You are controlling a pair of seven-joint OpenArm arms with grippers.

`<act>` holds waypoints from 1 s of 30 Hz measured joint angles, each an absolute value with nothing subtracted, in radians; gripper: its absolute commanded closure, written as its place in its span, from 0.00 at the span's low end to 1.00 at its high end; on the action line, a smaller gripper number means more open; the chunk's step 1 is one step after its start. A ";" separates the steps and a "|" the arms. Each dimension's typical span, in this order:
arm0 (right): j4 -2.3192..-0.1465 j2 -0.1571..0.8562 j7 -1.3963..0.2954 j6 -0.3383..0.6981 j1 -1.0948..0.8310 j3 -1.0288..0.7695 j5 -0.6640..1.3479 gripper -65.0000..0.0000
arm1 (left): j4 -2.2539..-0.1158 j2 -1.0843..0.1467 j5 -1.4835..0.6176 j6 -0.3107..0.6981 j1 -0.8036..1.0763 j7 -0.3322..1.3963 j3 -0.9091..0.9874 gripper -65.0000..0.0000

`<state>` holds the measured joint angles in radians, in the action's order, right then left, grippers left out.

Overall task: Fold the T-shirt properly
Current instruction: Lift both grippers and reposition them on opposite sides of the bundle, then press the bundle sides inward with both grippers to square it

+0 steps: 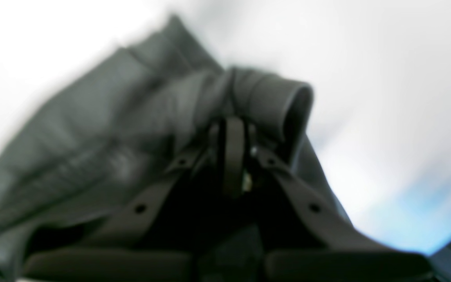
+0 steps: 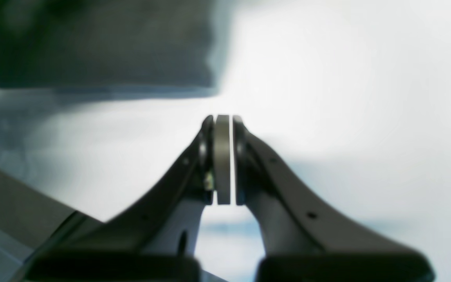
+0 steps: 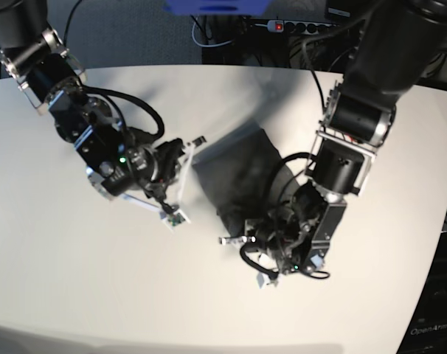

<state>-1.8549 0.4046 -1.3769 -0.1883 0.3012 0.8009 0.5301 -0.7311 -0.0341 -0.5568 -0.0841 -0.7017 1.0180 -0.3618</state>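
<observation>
A large rectangular white table fills the overhead base view, with black cables and a power strip on the grey floor behind its far edge. Two bulky black robot arms reach in over the tabletop from the far corners.

Near the middle of the table lies the T-shirt, a plain dark olive-grey garment of thin soft cloth, bunched into a compact, roughly rectangular bundle with blurred edges. It sits between the two arms.

The left gripper, on the right side of the base view, meets the near edge of the bundle. In the left wrist view its dark jaws are pressed together, clamped on a rolled hem of the T-shirt that curls into a tube just above the tips, while the rest of the cloth spreads away to the left.

The right gripper, on the left side of the base view, is just beside the shirt's left edge. In the right wrist view its jaws are together with nothing between them, bare white table beneath, and the dark cloth lies apart at the upper left.
</observation>
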 measured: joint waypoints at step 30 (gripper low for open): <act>-1.853 0.414 -1.300 -0.074 0.354 0.892 0.529 1.00 | -1.228 -0.389 -0.985 -0.102 -0.463 1.399 -0.125 0.97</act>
<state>-1.8530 0.4145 -1.2999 -0.0742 0.3542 0.8921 0.5293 -1.2282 -0.3885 -0.9852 -0.1017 -0.4633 1.3994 -0.1249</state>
